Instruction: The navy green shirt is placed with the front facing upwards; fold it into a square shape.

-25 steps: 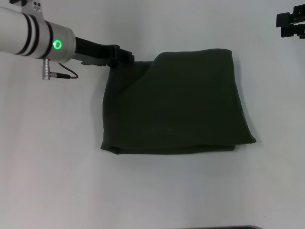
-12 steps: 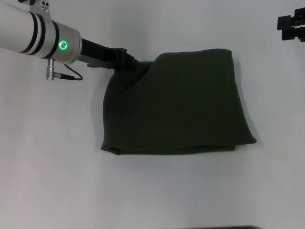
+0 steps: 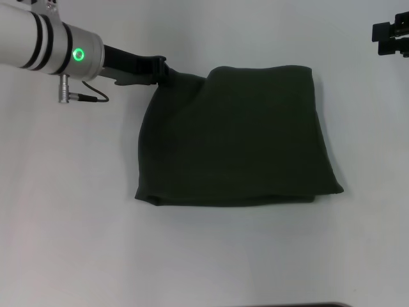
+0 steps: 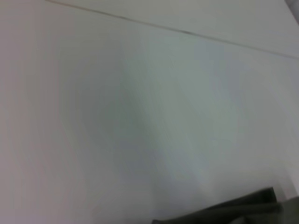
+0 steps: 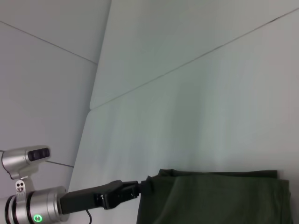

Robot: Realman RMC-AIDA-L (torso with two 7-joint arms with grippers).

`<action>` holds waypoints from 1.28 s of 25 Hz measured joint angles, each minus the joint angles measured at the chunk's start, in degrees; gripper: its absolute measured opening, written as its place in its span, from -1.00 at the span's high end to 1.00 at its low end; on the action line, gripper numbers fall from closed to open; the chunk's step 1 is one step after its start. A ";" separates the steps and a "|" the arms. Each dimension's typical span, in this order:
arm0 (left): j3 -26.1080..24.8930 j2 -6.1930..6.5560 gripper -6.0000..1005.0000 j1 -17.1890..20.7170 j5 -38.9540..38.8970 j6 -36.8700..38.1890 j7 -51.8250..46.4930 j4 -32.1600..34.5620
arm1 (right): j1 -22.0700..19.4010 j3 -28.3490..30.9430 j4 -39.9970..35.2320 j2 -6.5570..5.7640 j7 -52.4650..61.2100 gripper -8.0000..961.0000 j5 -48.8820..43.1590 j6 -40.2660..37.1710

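The white bench (image 3: 77,243) carries the navy green shirt (image 3: 236,137), folded into a rough rectangle at centre, plain side up. The left gripper (image 3: 167,73) pinches its far-left corner, which wants drawing level and releasing flat; the right gripper (image 3: 391,31) hangs far right, empty, its opening unreadable.

A white table (image 3: 77,243) is carrying the navy green shirt (image 3: 236,137), which is lying folded into a rough square, plain side up.
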 joint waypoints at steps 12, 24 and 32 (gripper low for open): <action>-4.74 0.95 0.89 1.59 -0.03 0.33 0.00 -0.46 | -0.25 0.00 0.00 0.00 0.03 0.06 0.03 -0.05; -4.75 0.54 0.67 1.67 0.00 -1.22 -0.04 -0.51 | -0.10 0.00 0.00 -0.05 0.15 0.05 0.14 0.00; -4.61 0.38 0.46 1.27 0.13 -2.39 -0.03 -0.68 | -0.24 0.00 0.00 -0.09 0.20 0.05 0.21 -0.10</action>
